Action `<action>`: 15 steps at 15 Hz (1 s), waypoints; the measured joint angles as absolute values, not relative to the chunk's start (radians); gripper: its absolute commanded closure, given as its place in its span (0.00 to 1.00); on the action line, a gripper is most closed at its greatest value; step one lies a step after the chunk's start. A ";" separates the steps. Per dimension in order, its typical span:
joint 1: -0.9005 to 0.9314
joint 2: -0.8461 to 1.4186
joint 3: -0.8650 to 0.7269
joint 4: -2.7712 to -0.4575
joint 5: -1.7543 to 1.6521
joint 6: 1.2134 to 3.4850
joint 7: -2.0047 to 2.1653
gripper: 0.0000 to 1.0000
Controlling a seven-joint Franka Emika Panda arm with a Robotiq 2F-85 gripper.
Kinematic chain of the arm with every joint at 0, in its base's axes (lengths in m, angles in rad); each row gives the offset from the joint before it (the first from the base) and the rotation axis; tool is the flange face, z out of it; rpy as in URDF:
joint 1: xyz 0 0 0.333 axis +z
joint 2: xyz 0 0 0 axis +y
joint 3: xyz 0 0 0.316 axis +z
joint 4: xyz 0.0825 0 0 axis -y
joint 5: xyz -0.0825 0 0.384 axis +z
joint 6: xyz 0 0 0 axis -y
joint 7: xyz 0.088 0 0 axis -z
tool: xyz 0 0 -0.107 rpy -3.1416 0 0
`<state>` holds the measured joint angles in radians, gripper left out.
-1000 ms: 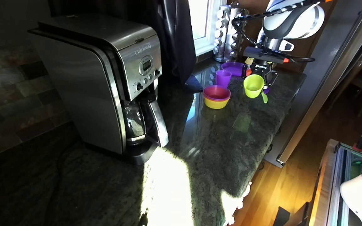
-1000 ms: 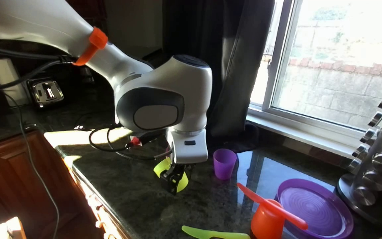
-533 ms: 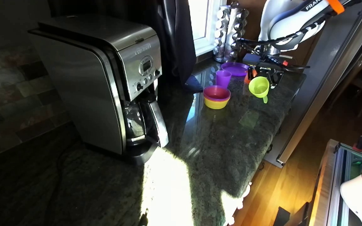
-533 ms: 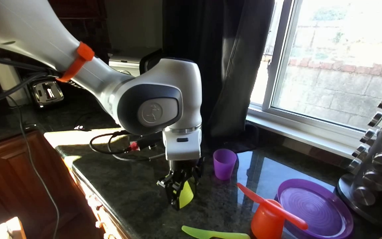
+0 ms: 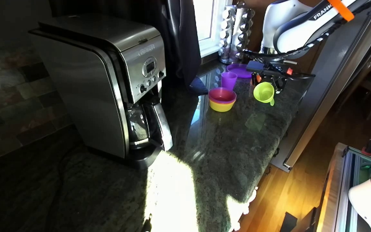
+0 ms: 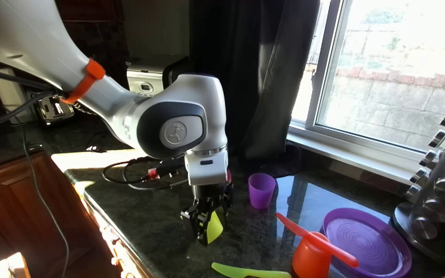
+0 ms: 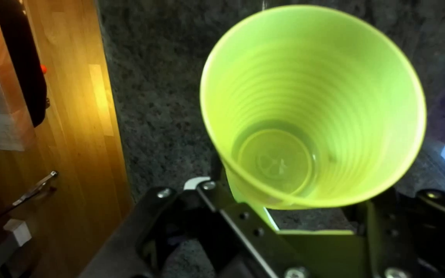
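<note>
My gripper [image 6: 207,227] is shut on a light green plastic cup [image 5: 264,92], one finger on each side of it. In the wrist view the green cup [image 7: 315,73] fills the upper middle, its mouth turned toward the camera and its ringed bottom visible and bare. A faint green reflection lies on the dark counter [image 5: 227,151] below the cup, so it hangs above the surface, leaning. Most of the cup [image 6: 215,227] is covered by the fingers in an exterior view. A green knife [image 6: 250,271] lies on the counter close by.
A purple cup [image 6: 262,192], a purple plate [image 6: 366,241] and an orange cup [image 6: 310,256] with an orange knife across it stand near the arm. Stacked bowls [image 5: 222,105], a coffee maker [image 5: 85,80] and a spice rack [image 6: 444,193] are around. The counter edge borders the floor [image 7: 79,154].
The gripper and green cup have moved together, shifting a little sideways at about the same height. The arm's links have swung and the wrist has turned. Other objects stay put.
</note>
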<state>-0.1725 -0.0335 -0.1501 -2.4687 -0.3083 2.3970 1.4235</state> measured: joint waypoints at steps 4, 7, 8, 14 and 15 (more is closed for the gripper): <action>-0.169 0.001 -0.145 -2.476 -0.363 2.441 1.498 0.59; -0.164 0.023 -0.145 -2.477 -0.392 2.470 1.535 0.09; -0.163 0.025 -0.145 -2.477 -0.401 2.472 1.545 0.08; -0.153 0.029 -0.145 -2.478 -0.400 2.487 1.551 0.00; -0.152 0.029 -0.145 -2.478 -0.396 2.490 1.550 0.00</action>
<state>-0.1524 0.0293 -0.1450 -2.4781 -0.3961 2.4904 1.5499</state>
